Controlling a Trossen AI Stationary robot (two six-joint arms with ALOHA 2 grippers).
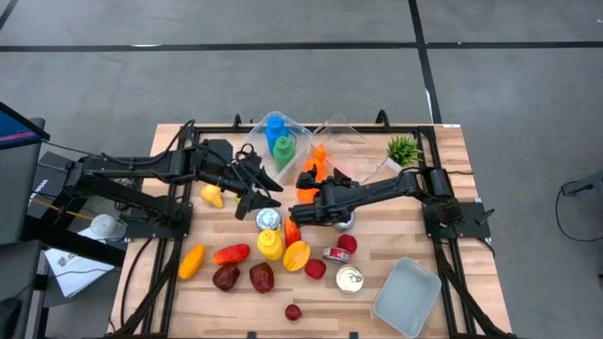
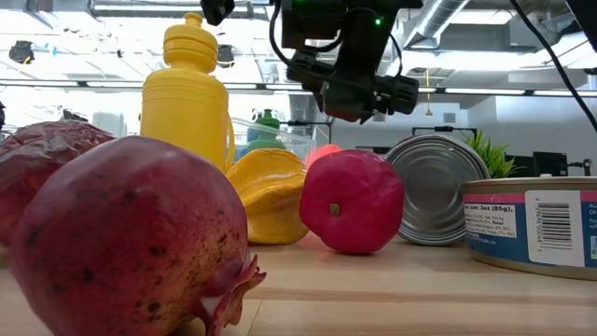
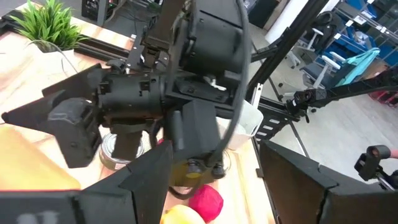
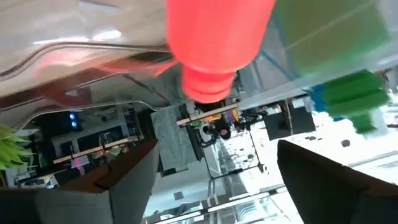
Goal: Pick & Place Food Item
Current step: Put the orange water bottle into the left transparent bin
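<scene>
**Reaching for the orange bottle at the clear bin**

The right gripper (image 1: 311, 184) is up over the middle of the tabletop (image 1: 443, 179), just by the clear bins at the back. Its jaws stand wide. Between them, in the right wrist view, is an orange bottle (image 4: 214, 43). The jaws do not press on it there. In the high view the orange bottle (image 1: 318, 162) sits at the edge of a clear bin (image 1: 344, 141), next to the green bottle (image 1: 285, 149) and blue bottle (image 1: 274, 127) in the bin beside it.

The left gripper (image 1: 252, 193) waits close by, a little to the left, with its jaws partly apart and nothing in them. A yellow fruit (image 1: 213, 196) lies just beside it.

It looks like the bottle is about to be picked up. To do it well, the right arm should bring its open jaws around the bottle before closing them, so it does not knock the bottle over. It should also watch the left arm, for the two are very near each other and could bump.

More food waits on the front of the tabletop: a yellow bottle (image 2: 187, 89), a pink fruit (image 2: 351, 201), a dark red fruit (image 2: 121, 233) and some cans (image 2: 438, 187).
</scene>
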